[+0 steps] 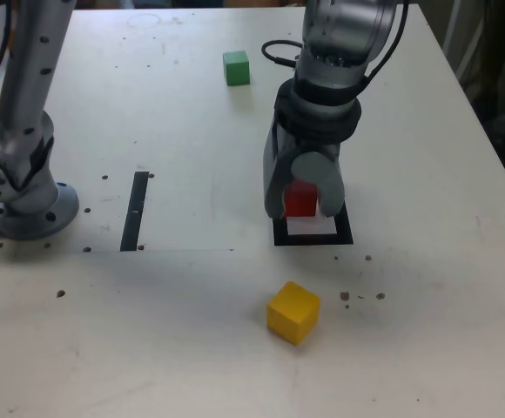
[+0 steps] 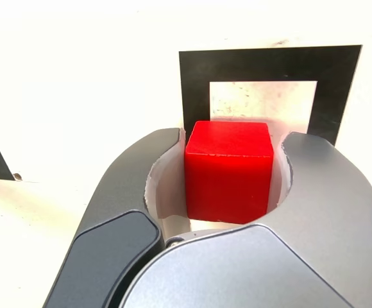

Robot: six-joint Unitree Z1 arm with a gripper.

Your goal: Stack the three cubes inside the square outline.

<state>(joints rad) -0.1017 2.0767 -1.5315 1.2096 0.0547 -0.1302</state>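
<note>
My hand (image 2: 234, 151) is parted about a cube's width around the red cube (image 2: 229, 173); I can't tell whether it grips. The black tape square's (image 2: 195, 90) white centre lies just beyond its fingertips.

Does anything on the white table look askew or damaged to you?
The yellow cube sits rotated, a corner toward the exterior view's bottom, unlike the squarer green cube. I see no damage.
</note>
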